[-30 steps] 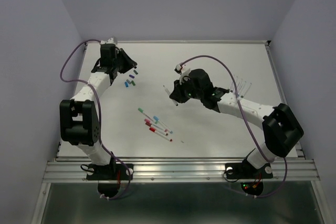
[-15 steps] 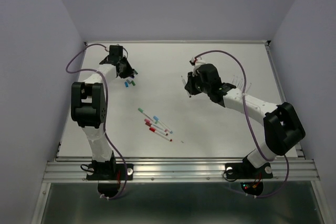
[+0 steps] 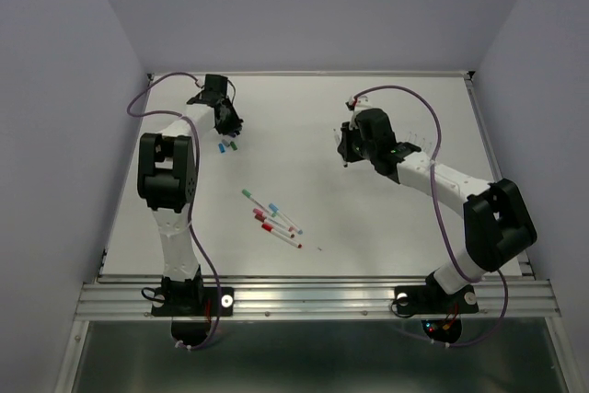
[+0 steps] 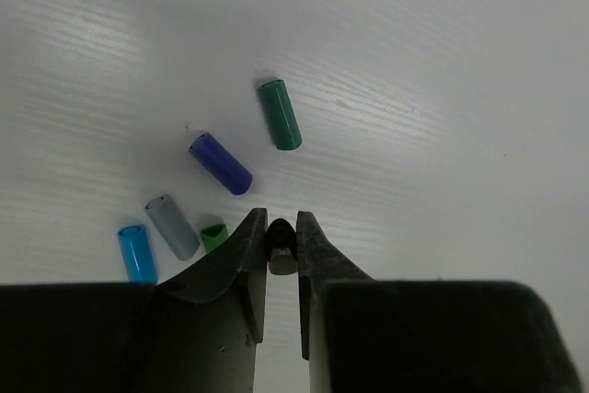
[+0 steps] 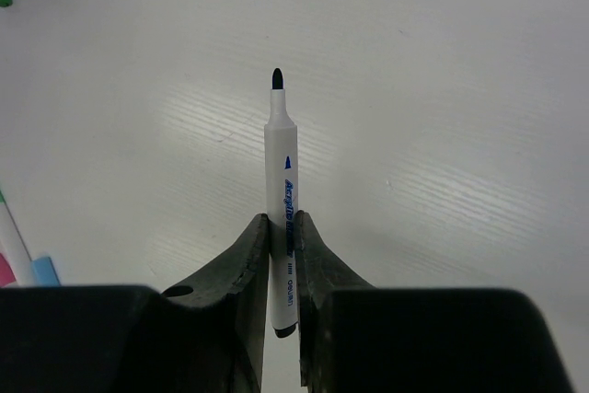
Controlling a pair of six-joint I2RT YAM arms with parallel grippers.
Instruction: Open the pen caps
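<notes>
The table [image 4: 442,89] is white. The dark green cap [image 4: 279,114], deep blue cap [image 4: 220,163], grey cap [image 4: 172,226], sky-blue cap [image 4: 136,251], bright green cap [image 4: 214,236] and black cap [image 4: 281,246] are each one plain colour. The pen [image 5: 281,163] is white with blue lettering and a black tip. The loose pens [image 3: 273,220] show red, teal and pale blue ends.

pen [image 5: 280,163] barrel | blue lengthwise print "Acrylic…" | rest too small to read
</notes>
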